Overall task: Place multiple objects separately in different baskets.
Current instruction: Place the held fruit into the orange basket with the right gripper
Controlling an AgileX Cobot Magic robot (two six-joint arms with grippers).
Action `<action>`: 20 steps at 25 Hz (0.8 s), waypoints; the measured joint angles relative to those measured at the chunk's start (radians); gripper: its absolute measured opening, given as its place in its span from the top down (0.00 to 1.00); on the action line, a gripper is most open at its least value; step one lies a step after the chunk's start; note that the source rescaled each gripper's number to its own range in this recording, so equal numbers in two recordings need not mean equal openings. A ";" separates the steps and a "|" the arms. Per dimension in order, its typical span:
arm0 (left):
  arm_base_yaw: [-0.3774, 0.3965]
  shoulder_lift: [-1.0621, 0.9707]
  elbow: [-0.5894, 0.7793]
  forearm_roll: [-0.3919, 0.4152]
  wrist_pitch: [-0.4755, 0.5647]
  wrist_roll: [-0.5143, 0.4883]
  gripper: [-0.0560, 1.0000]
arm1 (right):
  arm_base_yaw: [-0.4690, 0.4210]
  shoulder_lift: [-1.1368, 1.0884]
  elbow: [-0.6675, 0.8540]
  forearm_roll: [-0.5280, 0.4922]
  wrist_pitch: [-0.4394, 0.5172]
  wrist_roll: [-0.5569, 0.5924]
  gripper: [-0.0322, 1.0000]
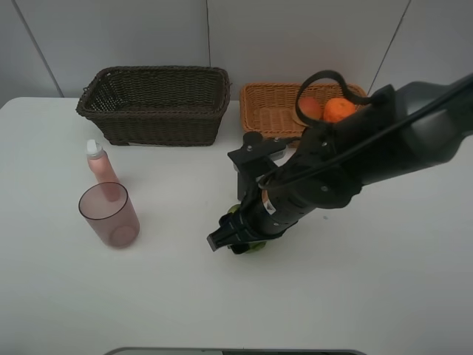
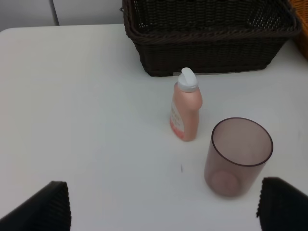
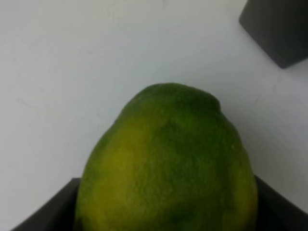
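Observation:
My right gripper point(image 1: 240, 240) reaches across to the table's middle and is shut on the green lime-like fruit point(image 3: 168, 163), which rests low on the white table point(image 1: 244, 296). Just behind it stands the dark grey bottle point(image 1: 253, 157). An orange point(image 1: 340, 109) and a red-yellow fruit point(image 1: 310, 109) lie in the light tan basket point(image 1: 266, 111). The dark brown basket point(image 1: 155, 103) looks empty. The pink bottle point(image 2: 186, 111) and the translucent cup point(image 2: 238, 156) stand upright side by side in front of it. My left gripper point(image 2: 166, 204) hovers open, short of them.
The right arm point(image 1: 369, 148) stretches from the right edge over the tan basket's front. A black cable loop point(image 1: 321, 78) arches above that basket. A wall point(image 1: 222, 37) stands close behind both baskets.

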 joint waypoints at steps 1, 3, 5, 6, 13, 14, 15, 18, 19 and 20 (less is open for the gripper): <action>0.000 0.000 0.000 0.000 0.000 0.000 0.01 | 0.000 0.000 0.000 0.000 0.000 0.000 0.56; 0.000 0.000 0.000 0.000 0.000 0.000 0.01 | 0.000 -0.003 0.000 0.000 0.006 0.000 0.56; 0.000 0.000 0.000 0.000 0.000 0.000 0.01 | 0.000 -0.020 0.001 0.000 0.024 0.000 0.56; 0.000 0.000 0.000 0.000 0.000 0.000 0.01 | 0.000 -0.035 0.001 0.000 0.034 0.000 0.56; 0.000 0.000 0.000 0.000 0.000 0.000 0.01 | -0.043 -0.194 0.001 0.001 0.147 -0.004 0.56; 0.000 0.000 0.000 0.000 0.000 0.000 0.01 | -0.068 -0.218 0.001 0.001 0.166 -0.015 0.56; 0.000 0.000 0.000 0.000 0.000 0.000 0.01 | -0.091 -0.237 0.001 0.001 0.179 -0.027 0.56; 0.000 0.000 0.000 0.000 0.000 0.000 0.01 | -0.181 -0.288 -0.017 0.002 0.232 -0.091 0.56; 0.000 0.000 0.000 0.000 0.000 0.000 0.01 | -0.214 -0.296 -0.031 0.002 0.246 -0.113 0.56; 0.000 0.000 0.000 0.000 0.000 0.000 0.01 | -0.248 -0.299 -0.053 0.002 0.262 -0.142 0.56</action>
